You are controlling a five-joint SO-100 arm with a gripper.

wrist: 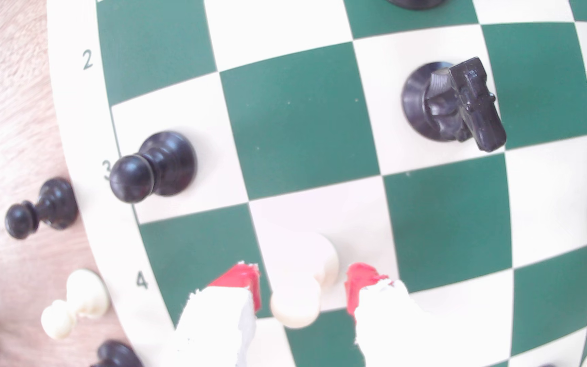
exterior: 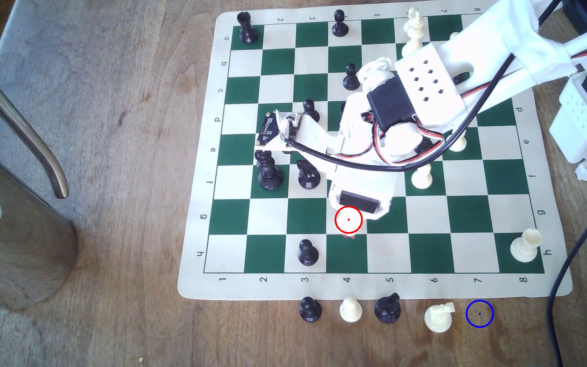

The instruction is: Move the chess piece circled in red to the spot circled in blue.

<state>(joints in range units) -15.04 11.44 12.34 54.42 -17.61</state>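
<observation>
The wooden table (exterior: 108, 176) carries a green-and-cream chessboard mat (exterior: 373, 289), and a large steel kettle (exterior: 13, 226) stands at the exterior view's left. The white arm (exterior: 422, 84) reaches in from the exterior view's upper right and bends down over the board, its black cable (exterior: 567, 254) trailing off along the right edge of that view.

The gripper (wrist: 302, 286) hangs over the light square marked by the red ring (exterior: 348, 219) in column 4. In the wrist view its two red-tipped fingers (wrist: 244, 282) stand apart on either side of the chess piece (wrist: 302, 282) — a cream pawn upright on that square. The jaws are spread, with a gap showing between each red tip and the pawn, so nothing is gripped.

The spot (exterior: 479, 313) — a blue ring on bare wood — lies off the board past the mat's near edge, below column 7, well apart from the gripper. Just beside it, toward the exterior view's left, sits a row of pieces on the wood: a cream knight (exterior: 438, 317), a black knight (exterior: 387, 308), a cream pawn (exterior: 350, 310) and a black pawn (exterior: 310, 309).

On the board, a black pawn on column 3 (wrist: 151, 166) stands near the gripper, and a black knight on the board (wrist: 454, 102) sits farther in.
</observation>
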